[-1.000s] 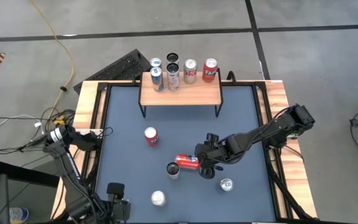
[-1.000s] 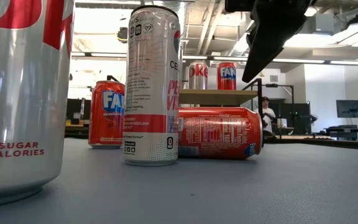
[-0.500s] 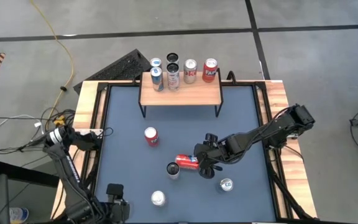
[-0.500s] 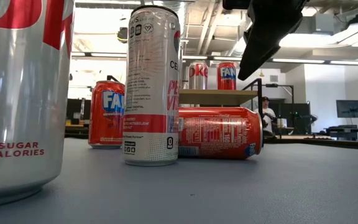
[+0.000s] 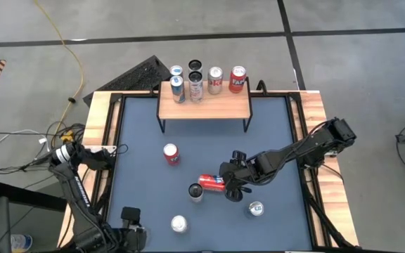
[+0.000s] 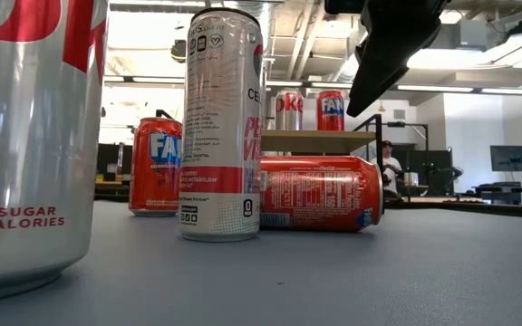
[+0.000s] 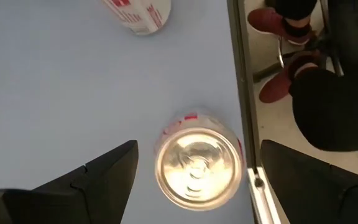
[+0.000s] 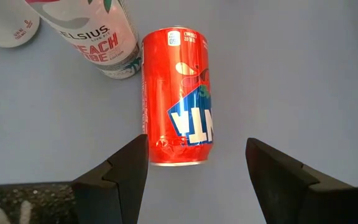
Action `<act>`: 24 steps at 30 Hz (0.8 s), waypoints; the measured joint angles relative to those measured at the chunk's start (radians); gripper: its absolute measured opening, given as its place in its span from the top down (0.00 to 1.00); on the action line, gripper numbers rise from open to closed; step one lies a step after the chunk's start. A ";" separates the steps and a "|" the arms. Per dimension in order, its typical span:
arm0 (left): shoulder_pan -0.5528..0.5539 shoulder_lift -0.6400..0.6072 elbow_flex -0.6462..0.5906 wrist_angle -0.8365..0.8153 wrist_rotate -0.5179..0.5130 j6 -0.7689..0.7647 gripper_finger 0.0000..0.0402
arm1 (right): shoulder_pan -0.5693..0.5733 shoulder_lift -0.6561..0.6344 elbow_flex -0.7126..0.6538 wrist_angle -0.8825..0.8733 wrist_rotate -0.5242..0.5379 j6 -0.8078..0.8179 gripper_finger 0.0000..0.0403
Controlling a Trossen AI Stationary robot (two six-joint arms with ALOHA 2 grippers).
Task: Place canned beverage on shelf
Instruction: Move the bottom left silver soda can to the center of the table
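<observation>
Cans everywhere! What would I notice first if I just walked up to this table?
Probably the orange can lying on its side mid-table, with the right end effector hovering open over it. Next, the wooden shelf at the far edge, several cans standing along its back. The left end effector waits open at the near edge.

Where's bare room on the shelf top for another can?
The shelf is bare along its front strip. Its back-left edge is crowded: four cans in a row, two more in front. The mat right of the shelf is also open.
</observation>
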 joint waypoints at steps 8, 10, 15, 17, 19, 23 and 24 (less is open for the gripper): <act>-0.003 -0.032 -0.127 0.142 0.044 -0.030 0.18 | 0.000 0.000 0.000 0.000 0.000 0.000 0.37; -0.002 -0.052 -0.150 0.170 0.026 -0.016 0.18 | -0.001 0.000 0.000 0.000 0.000 0.000 0.37; -0.003 -0.082 -0.210 0.181 0.040 0.018 0.18 | -0.006 0.000 0.000 0.000 0.000 0.010 0.37; -0.003 -0.105 -0.242 0.207 0.050 0.019 0.18 | -0.006 0.000 0.000 0.000 0.000 0.018 0.37; -0.003 -0.124 -0.287 0.256 0.055 0.019 0.18 | -0.006 0.000 0.000 0.000 0.000 0.019 0.37; 0.001 -0.158 -0.369 0.365 0.054 0.019 0.18 | -0.006 0.000 0.000 0.000 0.000 0.019 0.37; 0.004 -0.164 -0.386 0.389 0.051 0.022 0.18 | -0.006 0.000 0.000 0.000 0.000 0.019 0.37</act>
